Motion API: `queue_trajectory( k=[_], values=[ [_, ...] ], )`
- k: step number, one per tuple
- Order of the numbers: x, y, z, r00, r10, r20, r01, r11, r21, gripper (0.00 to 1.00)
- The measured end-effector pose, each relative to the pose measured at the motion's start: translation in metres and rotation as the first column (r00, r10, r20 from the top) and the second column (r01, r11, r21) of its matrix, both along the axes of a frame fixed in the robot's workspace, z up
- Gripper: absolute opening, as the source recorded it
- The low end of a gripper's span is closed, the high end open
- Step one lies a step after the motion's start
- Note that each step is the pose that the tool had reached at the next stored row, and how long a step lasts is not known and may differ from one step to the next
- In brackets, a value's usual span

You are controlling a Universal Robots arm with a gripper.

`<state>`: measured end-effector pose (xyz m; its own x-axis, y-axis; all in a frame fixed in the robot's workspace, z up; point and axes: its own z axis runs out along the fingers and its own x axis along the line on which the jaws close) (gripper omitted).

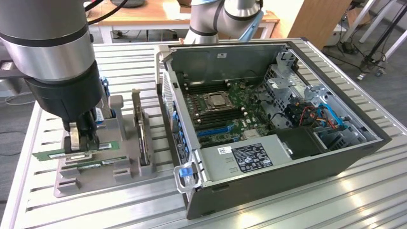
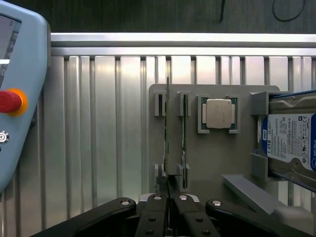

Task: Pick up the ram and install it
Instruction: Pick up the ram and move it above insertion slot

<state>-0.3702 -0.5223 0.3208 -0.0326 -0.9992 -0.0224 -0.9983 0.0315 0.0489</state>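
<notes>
From the exterior view, the arm is reaching straight down at that view's left, and the gripper (image 1: 81,148) is pinching the ram (image 1: 47,153), its fingers (image 1: 75,138) pressing together on the green stick. The ram is hanging on edge above a grey holder (image 1: 121,179), with a second stick (image 1: 95,165) lying just beside it. Everything is sitting on a ribbed metal table (image 1: 286,210), light glaring off its slats. An open computer case (image 1: 267,186) is taking up the exterior view's right, and a wooden desk (image 1: 146,16) is showing behind. Over to the wrist view: the gripper (image 2: 170,195) is closing tight on the middle of the ram (image 2: 166,128), seen edge-on above the holder. The second stick (image 2: 184,128) is standing parallel beside it, then the silver processor (image 2: 218,113), then the hard drive (image 2: 289,143), all in the holder (image 2: 212,163). The table (image 2: 108,123) is shining, and a pale control pendant (image 2: 24,74) with a red button (image 2: 9,101) is resting at its edge.
</notes>
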Motion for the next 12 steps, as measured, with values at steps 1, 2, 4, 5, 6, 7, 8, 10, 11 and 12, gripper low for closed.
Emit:
queue_trajectory(
  k=[1,2,4,5,6,7,8,10,11,12],
  values=[
    [0.0,0.0,0.0015,1.0,0.0,-0.0001,0.0,1.0,0.0,0.12],
    [0.0,0.0,0.0027,1.0,0.0,0.0,0.0,1.0,0.0,0.12],
    [0.0,0.0,0.0052,1.0,0.0,0.0001,0.0,1.0,0.0,0.12],
    [0.0,0.0,0.0063,1.0,0.0,0.0,0.0,1.0,0.0,0.12],
    [0.0,0.0,0.0073,1.0,0.0,0.0,0.0,1.0,0.0,0.12],
    [0.0,0.0,0.0085,1.0,0.0,0.0,0.0,1.0,-0.0001,0.12],
    [0.0,0.0,0.0097,1.0,0.0,-0.0001,0.0,1.0,-0.0001,0.12],
    [0.0,0.0,0.0124,1.0,0.0,0.0001,0.0,1.0,0.0,0.12],
    [0.0,0.0,0.014,1.0,0.0,0.0,0.0,1.0,0.0,0.12],
    [0.0,0.0,0.0156,1.0,0.0,0.0,0.0,1.0,0.0,0.12]
  ],
)
